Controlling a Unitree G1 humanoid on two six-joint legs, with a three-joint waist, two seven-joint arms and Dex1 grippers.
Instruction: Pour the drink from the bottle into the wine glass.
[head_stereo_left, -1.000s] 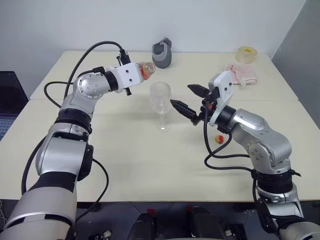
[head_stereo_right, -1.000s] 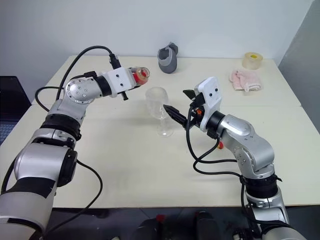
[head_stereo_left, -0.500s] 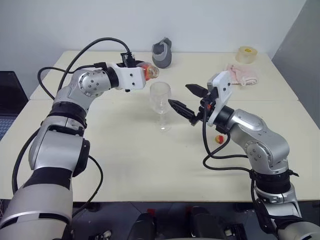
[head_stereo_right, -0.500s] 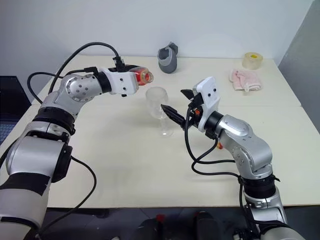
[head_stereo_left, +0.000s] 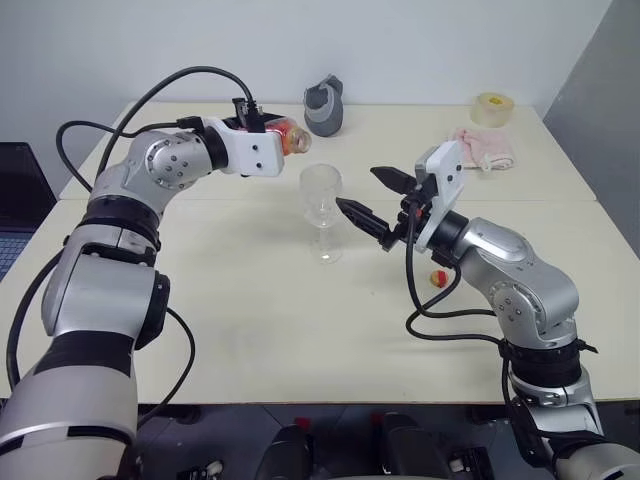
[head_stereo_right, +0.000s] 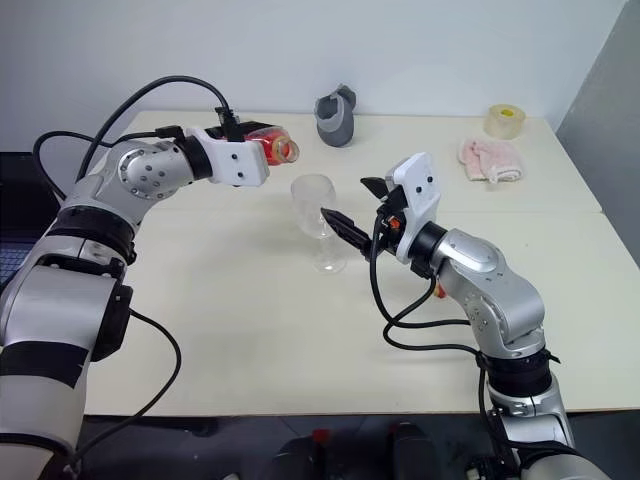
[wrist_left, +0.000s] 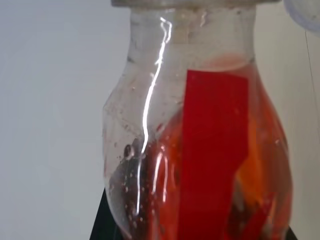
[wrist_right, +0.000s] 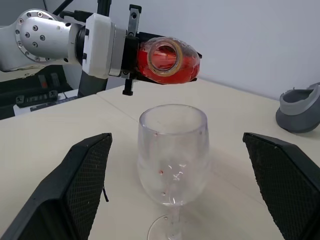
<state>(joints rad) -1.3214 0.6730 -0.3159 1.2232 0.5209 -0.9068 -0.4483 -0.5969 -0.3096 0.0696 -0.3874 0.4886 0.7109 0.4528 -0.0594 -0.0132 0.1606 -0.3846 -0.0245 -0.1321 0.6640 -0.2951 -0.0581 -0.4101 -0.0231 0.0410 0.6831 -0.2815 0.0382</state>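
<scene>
The bottle (head_stereo_left: 291, 137) lies about level in the air, held at its base by my shut left gripper (head_stereo_left: 272, 133). Its open mouth (wrist_right: 166, 56) points toward the wine glass (head_stereo_left: 322, 200) from a little above and to the left of the rim. The red drink (wrist_left: 210, 165) sits in the bottle's body, and no stream leaves the mouth. The glass stands upright on the table with only a few red specks (wrist_right: 161, 171) inside. My right gripper (head_stereo_left: 360, 190) is open, its two fingers (wrist_right: 80, 190) on either side of the bowl and clear of it.
At the table's back stand a grey pouch-like object (head_stereo_left: 324, 105) and a tape roll (head_stereo_left: 490, 108). A pink cloth (head_stereo_left: 483, 147) lies back right. A small red and yellow cap (head_stereo_left: 438, 277) rests on the table under my right forearm.
My left wrist has rolled and the elbow swung outward, lifting the bottle slightly and turning its mouth toward the glass. The right gripper and the glass stayed put.
</scene>
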